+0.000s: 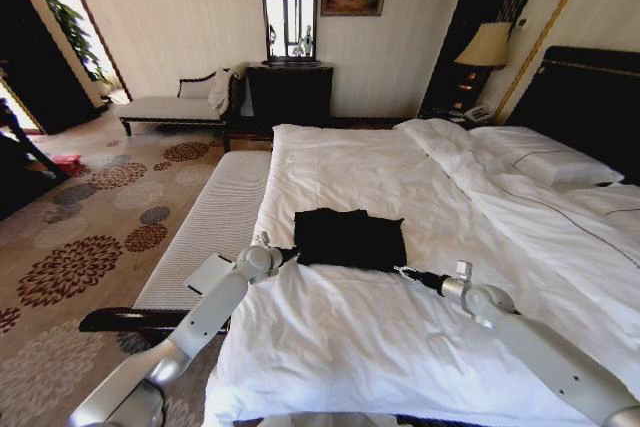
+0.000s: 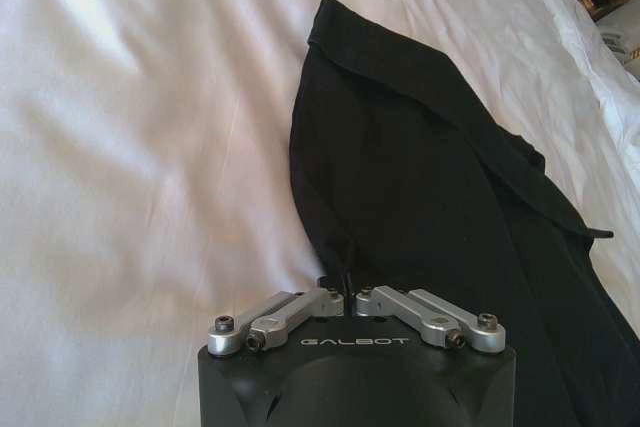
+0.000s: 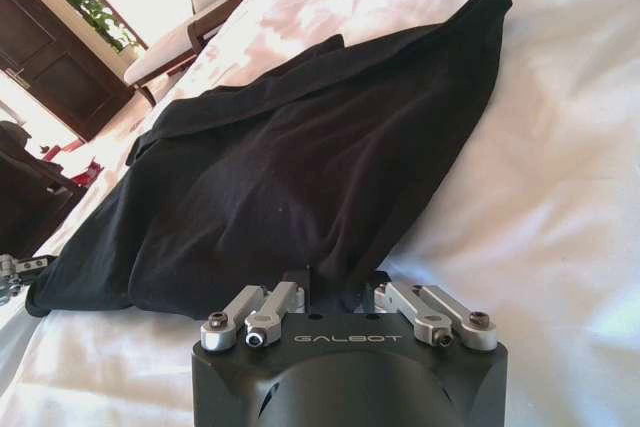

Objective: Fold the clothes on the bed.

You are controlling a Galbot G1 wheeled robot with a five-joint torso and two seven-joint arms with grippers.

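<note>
T-shirt (image 1: 349,238): black, lying folded into a rough rectangle on the bed (image 1: 380,327), near the foot end, on the white duvet.
left hand (image 1: 291,252): at the shirt's near-left corner, pressed together, pinching the fabric edge; the left wrist view shows its fingers (image 2: 322,299) closed on the hem.
right hand (image 1: 401,270): at the shirt's near-right corner, closing on the T-shirt; the right wrist view shows its fingers (image 3: 290,295) drawing in on the black cloth.
bench (image 1: 215,217): ribbed, grey-white, alongside the bed on the robot's left.

T-shirt (image 1: 349,238) on the bed (image 1: 400,337), between left hand (image 1: 290,253) and right hand (image 1: 402,271).
</note>
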